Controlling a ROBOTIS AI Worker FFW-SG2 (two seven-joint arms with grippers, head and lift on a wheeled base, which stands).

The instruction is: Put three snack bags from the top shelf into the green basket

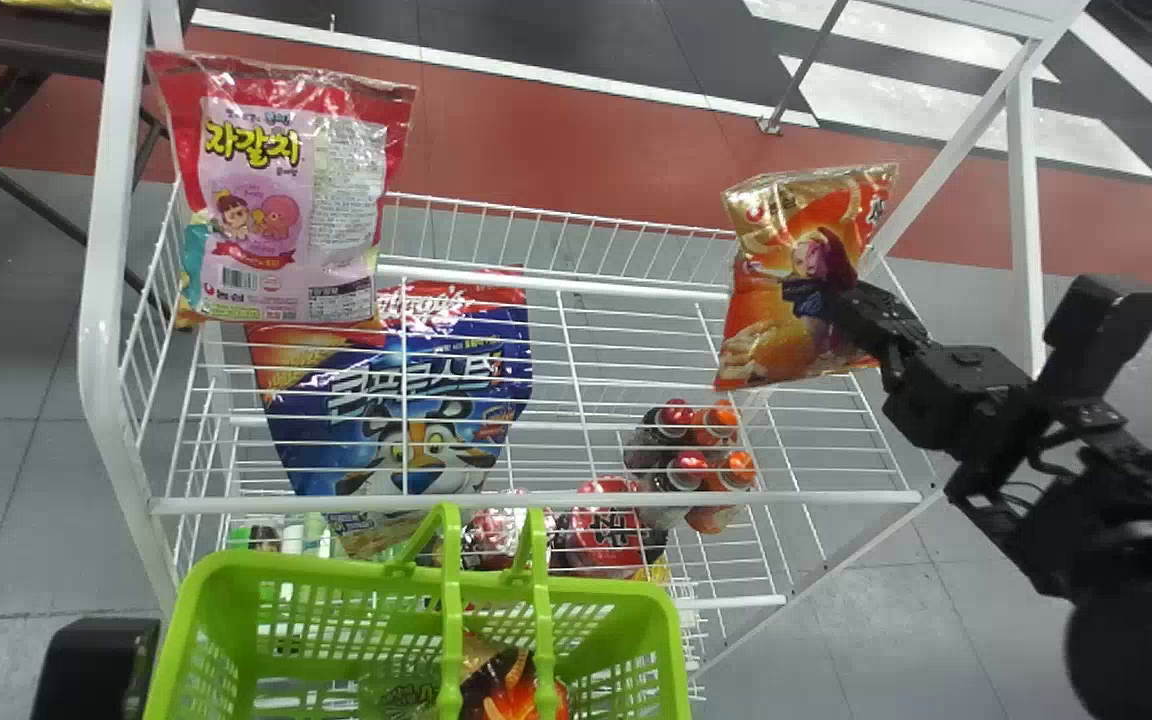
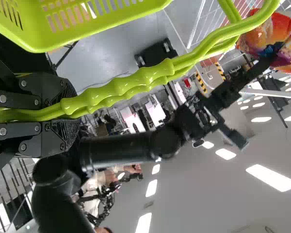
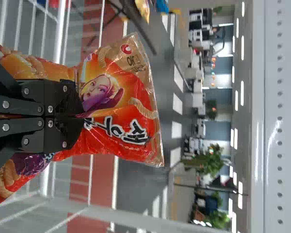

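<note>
Head view shows a glossy, crinkled orange and gold snack bag (image 1: 771,290).

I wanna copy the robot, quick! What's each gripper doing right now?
Left gripper: closed, holding the green basket handles.
Right gripper: closed, pinching an orange-red snack bag.

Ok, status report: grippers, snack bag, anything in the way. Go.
Left gripper clamped on handles. Right gripper shut on orange snack bag, at top shelf's right end. Handles span green basket's mouth; could snag the bag.
</note>
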